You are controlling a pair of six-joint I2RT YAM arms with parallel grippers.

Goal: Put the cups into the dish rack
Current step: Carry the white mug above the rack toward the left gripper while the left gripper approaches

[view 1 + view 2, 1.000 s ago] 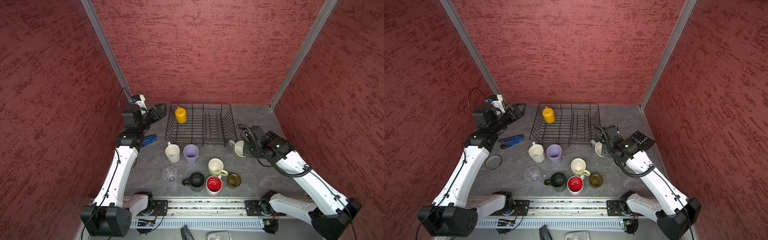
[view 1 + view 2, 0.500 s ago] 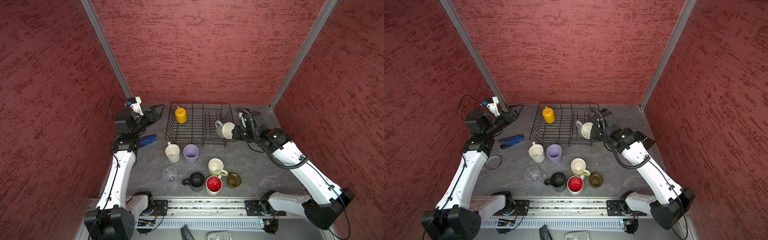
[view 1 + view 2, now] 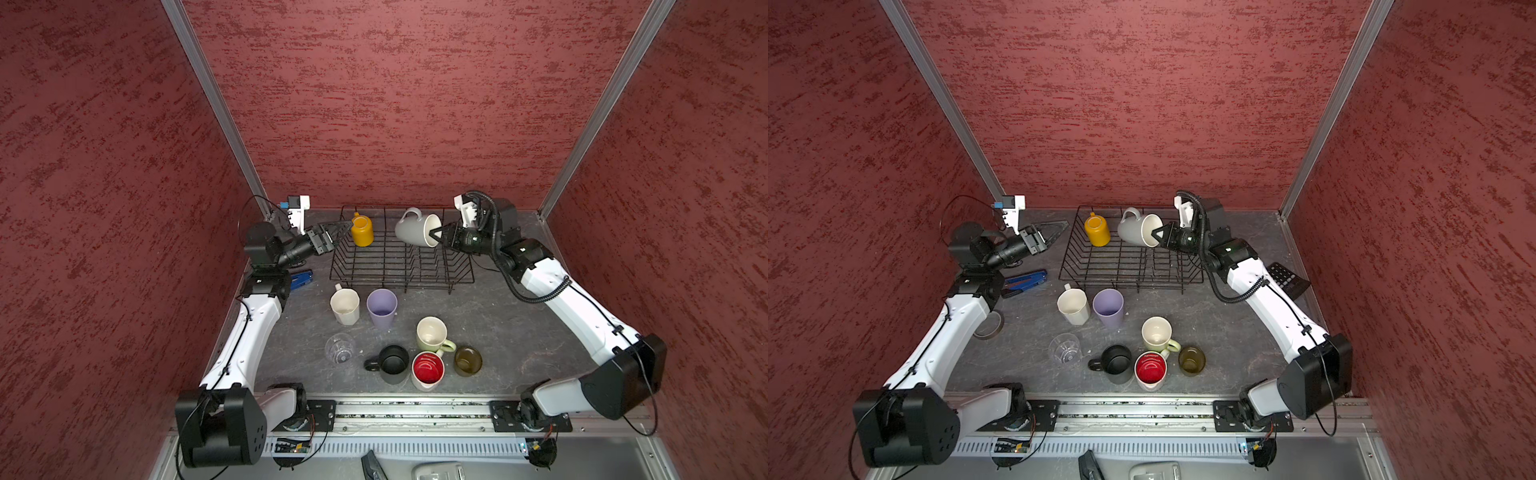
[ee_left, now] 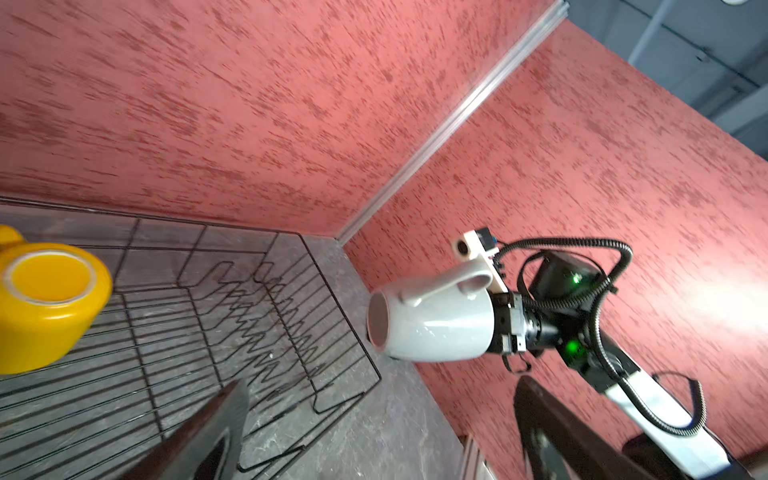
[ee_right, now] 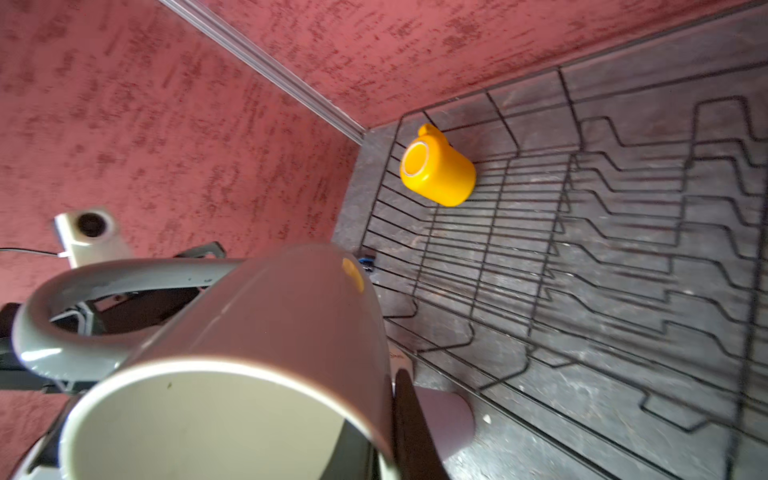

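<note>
The right end effector [image 3: 436, 235] grips the grey mug [image 3: 413, 229] by its rim, sideways in the air above the dish rack [image 3: 399, 281], near the yellow mug [image 3: 362, 231] inside. The next move probably calls for handing it over to the left end effector. The left end effector [image 3: 337, 233] hangs open beside the rack.

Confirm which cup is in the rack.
The yellow mug, standing in the dish rack's far left corner. The grey mug hangs in the right gripper; the rest stand on the table.
</note>
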